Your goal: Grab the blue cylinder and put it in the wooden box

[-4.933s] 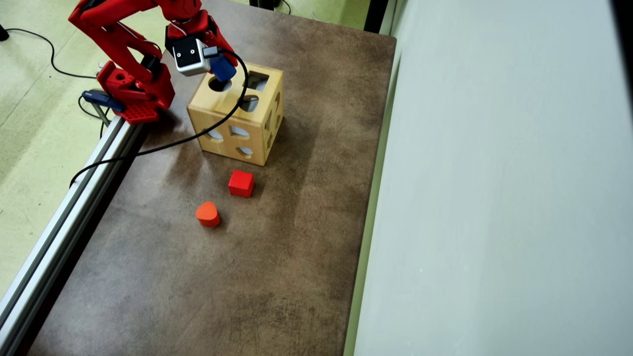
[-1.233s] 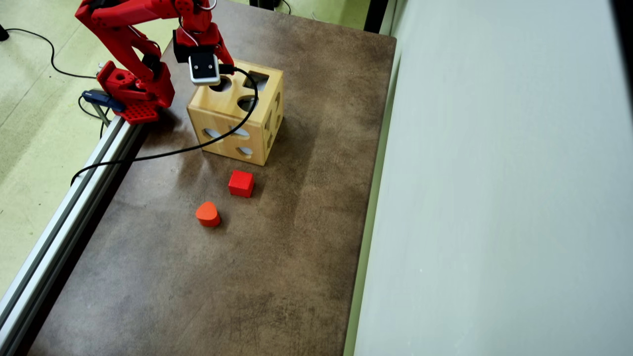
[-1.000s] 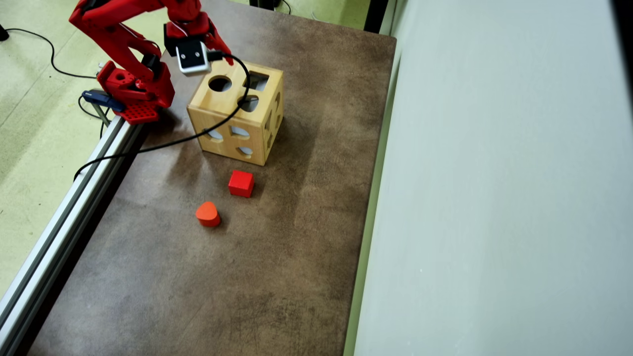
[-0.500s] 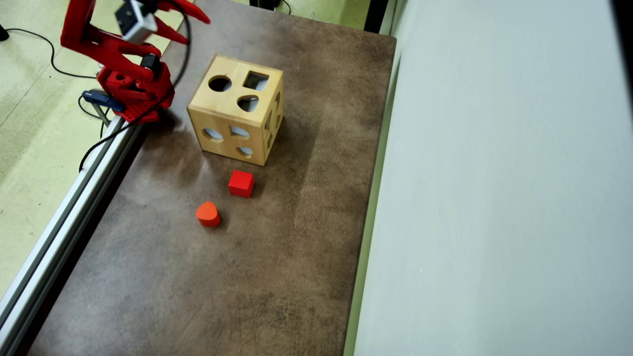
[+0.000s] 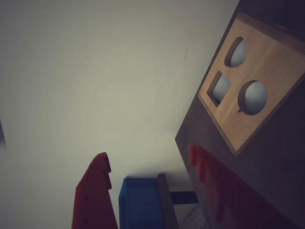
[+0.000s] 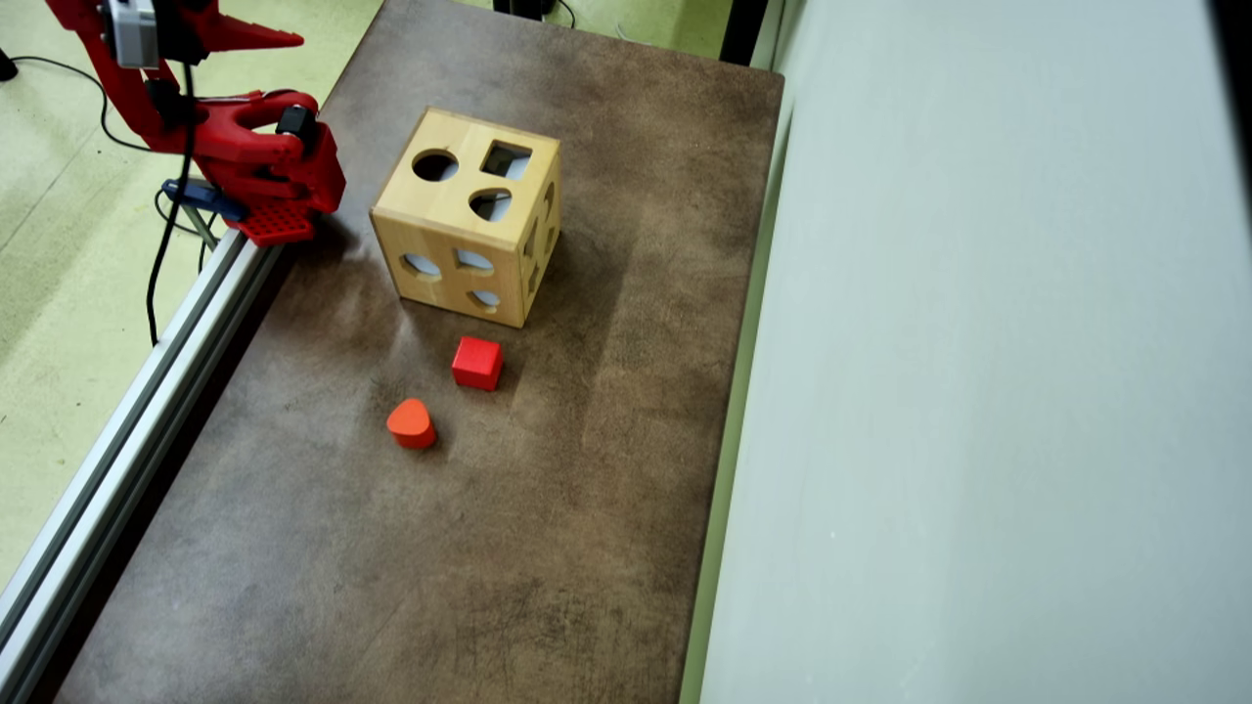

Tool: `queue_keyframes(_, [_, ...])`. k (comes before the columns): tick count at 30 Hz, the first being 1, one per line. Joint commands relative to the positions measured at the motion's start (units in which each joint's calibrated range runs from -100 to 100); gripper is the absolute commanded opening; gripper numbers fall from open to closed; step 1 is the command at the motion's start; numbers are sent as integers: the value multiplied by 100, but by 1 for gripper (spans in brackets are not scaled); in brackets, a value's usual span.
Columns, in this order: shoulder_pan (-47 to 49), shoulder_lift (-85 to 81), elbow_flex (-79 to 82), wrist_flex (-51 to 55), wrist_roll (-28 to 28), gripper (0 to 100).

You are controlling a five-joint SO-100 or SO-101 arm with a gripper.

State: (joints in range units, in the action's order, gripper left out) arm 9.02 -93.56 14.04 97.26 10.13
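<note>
The arm [image 6: 245,147] sits folded at the table's [image 6: 548,548] left edge in the overhead view, clear of the work area. The gripper [image 5: 150,164] is spread, holding nothing. The box [image 6: 468,215] stands holes-up, ready to receive. 2 red blocks, a cube [image 6: 477,363] and a rounded triangle [image 6: 411,422], lie just below it. The blue cylinder appears in neither view; the blue item between the jaws in the wrist view looks like a bin.
</note>
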Motion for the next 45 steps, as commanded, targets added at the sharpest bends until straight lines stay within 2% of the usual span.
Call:
queue_keyframes(1, [-144, 10, -107, 65, -5, 27])
queue_keyframes(7, [-1459, -92, -125, 41, 10, 27])
queue_keyframes(9, [-1637, -160, -125, 41, 15, 27])
queue_keyframes(34, [-1630, -160, 269, 33, 49, 26])
queue_keyframes(37, [-1630, -160, 269, 33, 49, 21])
queue_keyframes(43, [-1630, -160, 260, 33, 49, 3])
queue_keyframes(45, [-1630, -160, 260, 33, 49, 1])
